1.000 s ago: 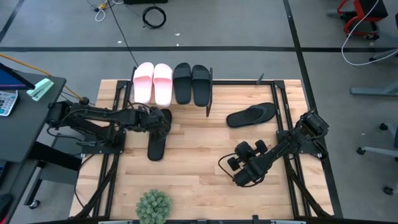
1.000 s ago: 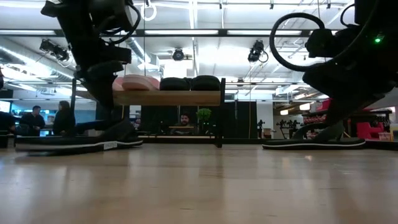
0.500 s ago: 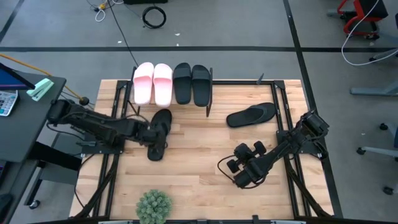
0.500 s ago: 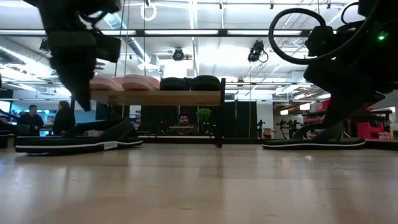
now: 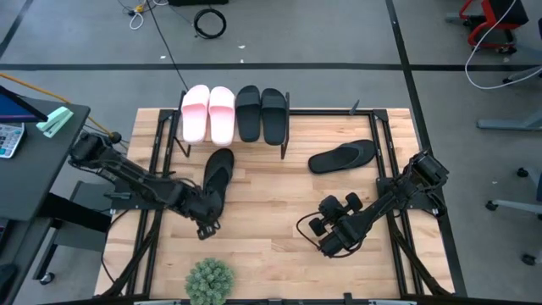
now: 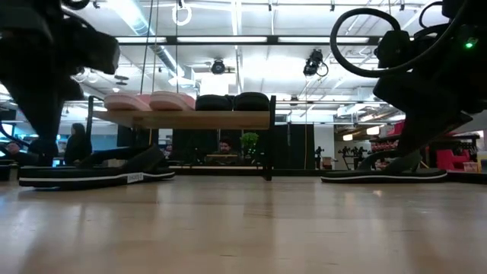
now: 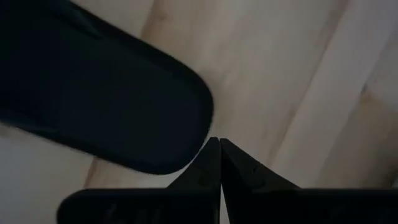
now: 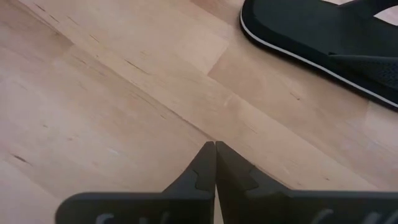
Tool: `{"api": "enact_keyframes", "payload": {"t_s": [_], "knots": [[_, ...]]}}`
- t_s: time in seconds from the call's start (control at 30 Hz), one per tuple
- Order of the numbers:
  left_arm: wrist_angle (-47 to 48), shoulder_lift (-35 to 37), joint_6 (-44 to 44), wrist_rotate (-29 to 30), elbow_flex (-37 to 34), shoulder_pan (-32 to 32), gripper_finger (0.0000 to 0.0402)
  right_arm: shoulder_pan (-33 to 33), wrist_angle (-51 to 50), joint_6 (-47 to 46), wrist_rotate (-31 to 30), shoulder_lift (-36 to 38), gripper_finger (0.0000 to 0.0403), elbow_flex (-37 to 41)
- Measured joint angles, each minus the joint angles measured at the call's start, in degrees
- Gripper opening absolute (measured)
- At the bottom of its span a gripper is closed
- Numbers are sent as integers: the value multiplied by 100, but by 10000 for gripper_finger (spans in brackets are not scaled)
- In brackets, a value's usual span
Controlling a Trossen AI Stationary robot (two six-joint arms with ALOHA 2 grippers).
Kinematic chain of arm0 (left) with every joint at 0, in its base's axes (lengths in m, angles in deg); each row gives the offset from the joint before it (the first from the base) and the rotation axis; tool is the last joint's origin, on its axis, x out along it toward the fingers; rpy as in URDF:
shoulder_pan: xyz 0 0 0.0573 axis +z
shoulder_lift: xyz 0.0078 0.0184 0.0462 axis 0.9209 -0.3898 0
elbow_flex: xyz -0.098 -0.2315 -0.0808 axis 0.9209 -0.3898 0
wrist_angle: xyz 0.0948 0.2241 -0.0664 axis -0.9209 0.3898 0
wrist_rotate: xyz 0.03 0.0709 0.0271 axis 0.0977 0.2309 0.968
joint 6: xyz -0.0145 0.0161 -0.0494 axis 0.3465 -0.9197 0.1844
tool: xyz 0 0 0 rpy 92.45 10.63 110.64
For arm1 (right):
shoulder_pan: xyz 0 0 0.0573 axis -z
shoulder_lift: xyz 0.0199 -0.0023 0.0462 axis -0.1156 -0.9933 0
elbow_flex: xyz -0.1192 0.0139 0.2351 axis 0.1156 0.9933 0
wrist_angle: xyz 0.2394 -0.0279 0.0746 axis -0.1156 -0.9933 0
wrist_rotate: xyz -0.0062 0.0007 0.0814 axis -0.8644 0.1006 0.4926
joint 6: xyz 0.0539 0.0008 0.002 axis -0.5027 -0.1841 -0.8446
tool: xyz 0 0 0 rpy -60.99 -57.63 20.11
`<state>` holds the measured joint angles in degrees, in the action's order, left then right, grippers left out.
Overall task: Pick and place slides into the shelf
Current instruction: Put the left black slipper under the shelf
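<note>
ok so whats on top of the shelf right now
Four slides lie on the shelf: two pale pink slides and two black wide-strap slides. They cover most of its board.

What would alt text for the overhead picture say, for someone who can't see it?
Four slides, two pink and two black, sit on a small shelf. Two thin black slides lie on the wooden table, the left gripper beside one.

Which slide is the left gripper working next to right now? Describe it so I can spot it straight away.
Start at the shelf on the far edge of the table, with pink and black pairs on top. Just in front of its left half, a thin black slide lies flat on the tabletop, and the shut left gripper sits at its near end. The other loose thin slide lies well off to the right.
</note>
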<state>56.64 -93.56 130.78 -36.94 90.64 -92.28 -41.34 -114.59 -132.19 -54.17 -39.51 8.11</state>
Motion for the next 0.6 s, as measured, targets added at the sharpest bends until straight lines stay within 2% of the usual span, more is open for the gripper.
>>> {"api": "enact_keyframes", "payload": {"t_s": [0.33,0.6], "knots": [[-27,-1014,-233,-15,5,-151,5,0,-1,36,-4,0,9,0],[-92,-1153,-665,422,15,369,6,2,-1,101,-12,0,9,0]]}}
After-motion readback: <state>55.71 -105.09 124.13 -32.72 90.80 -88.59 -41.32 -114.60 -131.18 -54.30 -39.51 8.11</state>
